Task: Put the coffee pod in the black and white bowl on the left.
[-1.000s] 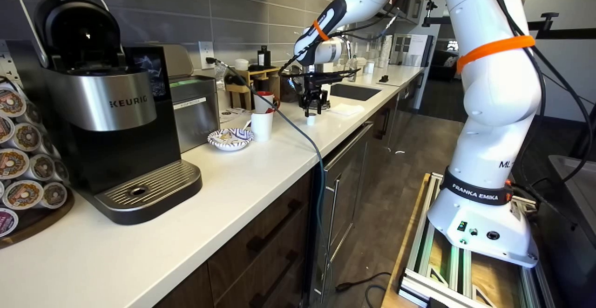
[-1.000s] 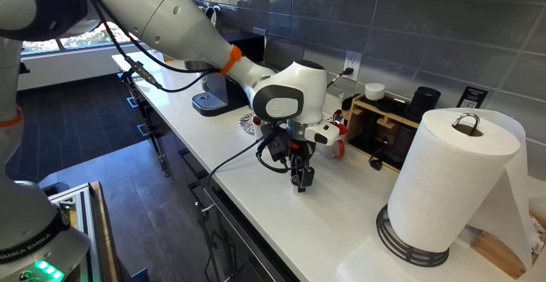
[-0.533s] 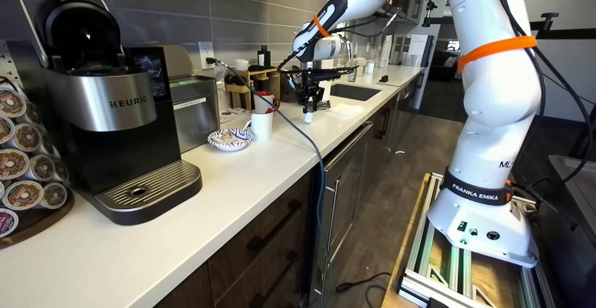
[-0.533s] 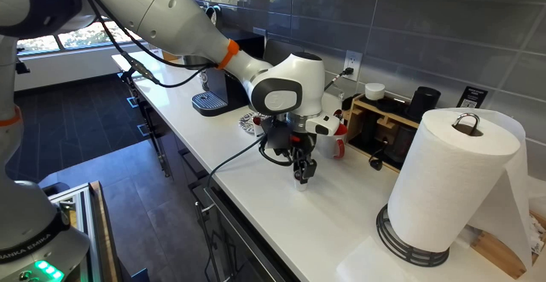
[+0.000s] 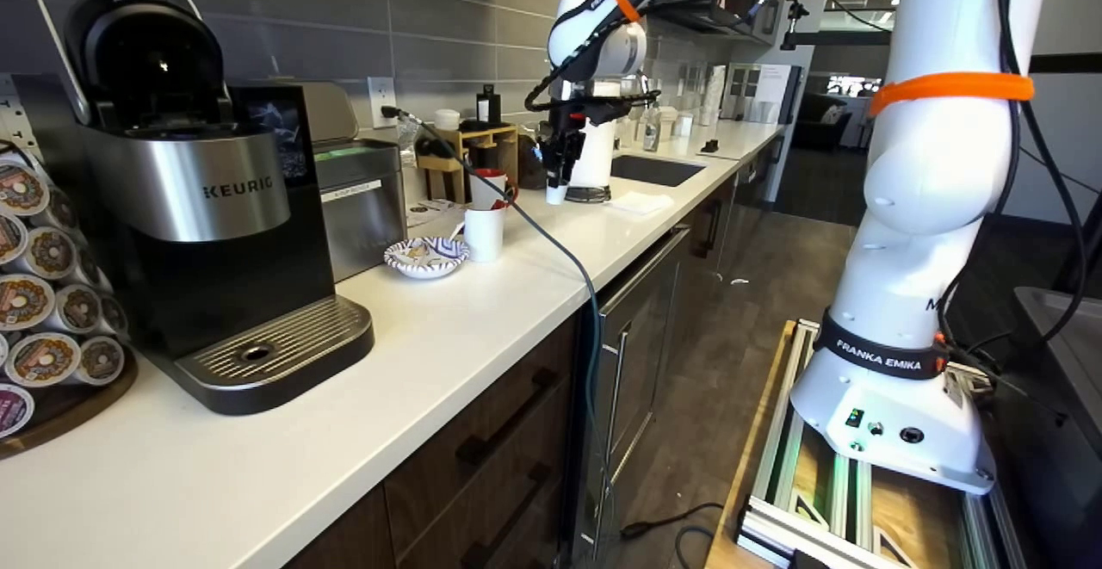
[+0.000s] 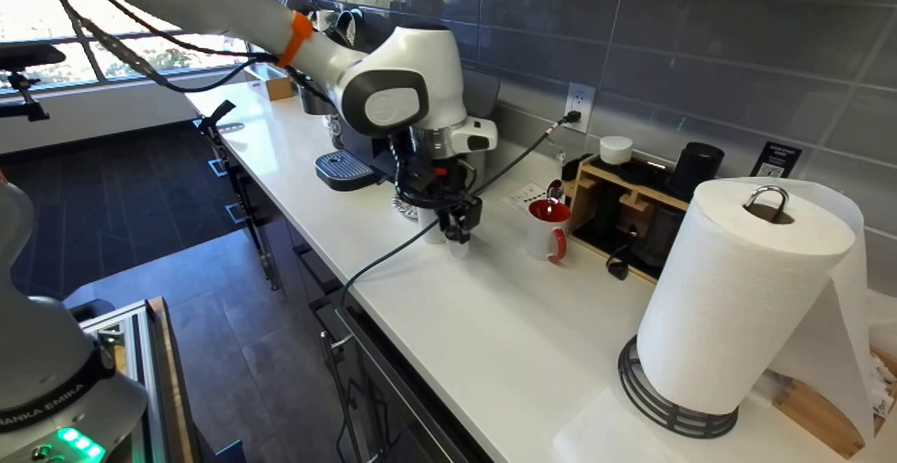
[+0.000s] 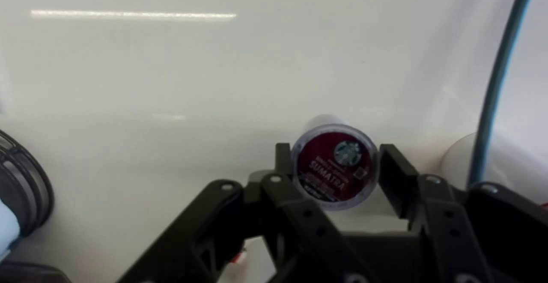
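Observation:
The coffee pod (image 7: 336,167), white with a dark red foil lid, is pinched between the two black fingers of my gripper (image 7: 332,159). Both pads meet its rim, and the lid faces the wrist camera. In both exterior views the pod's white cup (image 5: 556,196) hangs below the gripper (image 6: 459,230), seemingly off the counter. The black and white bowl (image 5: 424,273) sits on the counter between the coffee machine and a white mug. In an exterior view only part of that bowl (image 6: 405,206) shows, the arm and mug covering the rest. It is outside the wrist view.
A white mug (image 5: 484,236) stands right beside the bowl, with a red-lined mug (image 6: 549,233) farther back. A dark cable (image 5: 551,246) crosses in front of the mugs. Around are the Keurig machine (image 5: 232,199), a wooden rack (image 6: 638,204) and a paper towel roll (image 6: 743,302).
My gripper has shut on the pod, which stood on the counter, and has risen with it. Both have moved toward the mugs and the bowl; the bowl has stayed put.

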{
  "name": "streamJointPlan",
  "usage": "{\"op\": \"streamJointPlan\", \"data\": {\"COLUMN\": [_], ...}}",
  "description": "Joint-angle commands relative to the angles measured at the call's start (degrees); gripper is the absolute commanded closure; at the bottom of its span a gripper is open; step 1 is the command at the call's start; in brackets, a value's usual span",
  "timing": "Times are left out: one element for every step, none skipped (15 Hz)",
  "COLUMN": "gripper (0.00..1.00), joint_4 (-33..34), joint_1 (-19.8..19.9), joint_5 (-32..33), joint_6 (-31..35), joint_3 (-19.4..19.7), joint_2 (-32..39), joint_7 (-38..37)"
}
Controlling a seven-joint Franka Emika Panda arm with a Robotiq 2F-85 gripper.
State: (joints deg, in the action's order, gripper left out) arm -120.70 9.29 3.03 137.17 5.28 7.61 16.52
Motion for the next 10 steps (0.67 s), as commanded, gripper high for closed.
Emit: {"op": "streamJointPlan", "data": {"gripper": [0.72, 0.72, 0.72, 0.72, 0.72, 0.72, 0.72, 0.72, 0.72, 0.72], "joint_4": [-9.73, -10.07, -10.63, -11.33, -11.16, -10.06, -9.09, -7.81, -6.35, -5.27], "joint_1": [-2.85, -3.73, -4.47, -5.07, -5.6, -5.95, -6.39, -6.78, -7.12, -7.44], "joint_5": [5.6, 7.61, 9.97, 12.54, 14.47, 15.49, 15.91, 15.96, 15.75, 15.12], "joint_6": [2.23, 1.23, 0.47, 0.53, 0.3, 0.7, 1.38, 2.3, 3.34, 4.6], "joint_3": [-1.23, -1.77, -2.27, -2.81, -3.29, -3.42, -3.4, -3.19, -2.89, -2.57], "joint_2": [-10.14, -11.77, -13.61, -15.25, -16.44, -16.28, -16.17, -15.56, -14.7, -14.03], "joint_7": [3.02, 3.09, 2.92, 2.6, 3.15, 4.94, 7.18, 9.84, 12.69, 15.77]}}
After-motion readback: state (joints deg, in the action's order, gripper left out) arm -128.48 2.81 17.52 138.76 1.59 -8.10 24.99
